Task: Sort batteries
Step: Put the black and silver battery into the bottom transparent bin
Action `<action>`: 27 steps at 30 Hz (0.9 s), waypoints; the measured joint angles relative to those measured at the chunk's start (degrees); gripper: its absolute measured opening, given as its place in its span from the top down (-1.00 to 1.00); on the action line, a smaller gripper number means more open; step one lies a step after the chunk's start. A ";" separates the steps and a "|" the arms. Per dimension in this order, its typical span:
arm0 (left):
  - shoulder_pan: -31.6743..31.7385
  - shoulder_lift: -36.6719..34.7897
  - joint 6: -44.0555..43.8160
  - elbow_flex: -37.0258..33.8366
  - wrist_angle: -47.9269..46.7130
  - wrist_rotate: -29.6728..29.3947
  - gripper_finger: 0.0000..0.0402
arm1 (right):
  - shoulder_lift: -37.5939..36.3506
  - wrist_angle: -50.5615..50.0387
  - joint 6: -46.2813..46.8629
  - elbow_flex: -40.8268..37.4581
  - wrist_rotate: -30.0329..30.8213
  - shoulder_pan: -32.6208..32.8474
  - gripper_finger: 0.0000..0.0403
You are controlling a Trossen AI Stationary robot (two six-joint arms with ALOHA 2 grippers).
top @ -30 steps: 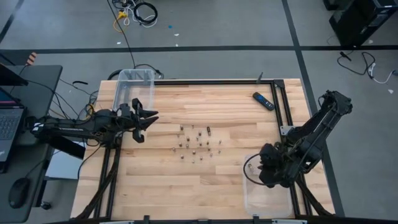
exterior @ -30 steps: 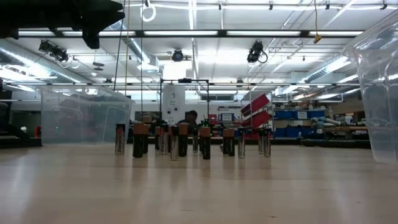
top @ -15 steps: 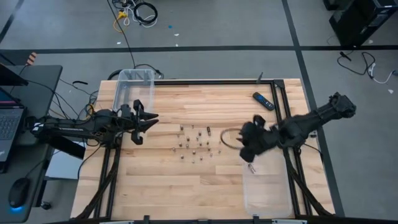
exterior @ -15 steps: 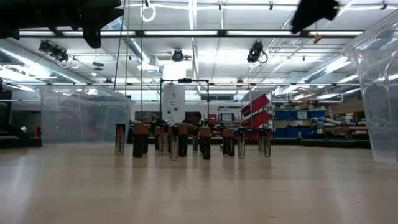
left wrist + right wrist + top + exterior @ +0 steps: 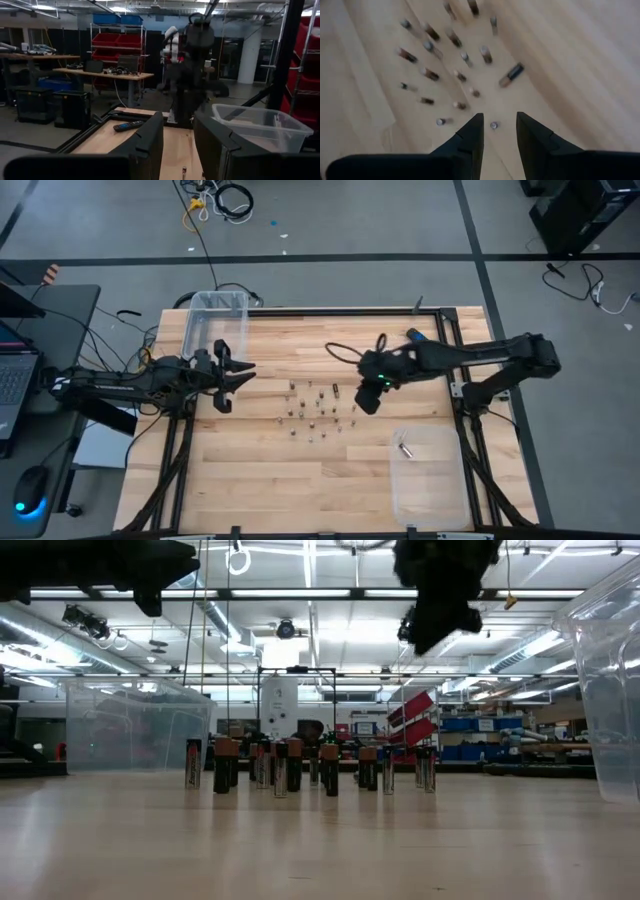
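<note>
Several small batteries (image 5: 315, 408) stand on end in a loose cluster at the middle of the wooden table (image 5: 260, 470); the low view shows them as a row (image 5: 300, 765). One battery (image 5: 511, 74) lies on its side at the cluster's edge. My right gripper (image 5: 366, 400) hangs above the cluster's right side, slanting down, open and empty (image 5: 497, 132). My left gripper (image 5: 243, 372) hovers left of the cluster, about level, open with nothing between its fingers (image 5: 177, 145).
A clear bin (image 5: 215, 320) stands at the far left corner. A second clear bin (image 5: 430, 480) stands at the near right, with one battery (image 5: 406, 450) lying in it. A black-and-blue remote (image 5: 422, 342) lies at the far right. Bare wood surrounds the cluster.
My right gripper has swung from above the near-right bin toward the table's left and far side, ending over the right side of the battery cluster. The batteries on the table have stayed where they were.
</note>
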 joint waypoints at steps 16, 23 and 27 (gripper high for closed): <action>-0.01 0.00 5.83 0.00 -1.24 -4.11 0.47 | 12.54 -0.77 2.12 -0.02 -7.67 -0.91 0.50; 0.01 0.00 6.93 0.00 -1.24 -5.20 0.47 | 12.91 0.93 3.29 0.00 -6.15 -0.91 0.50; 0.01 0.00 6.92 0.00 -1.26 -5.20 0.47 | 14.37 0.91 4.12 -0.02 -6.13 -0.91 0.48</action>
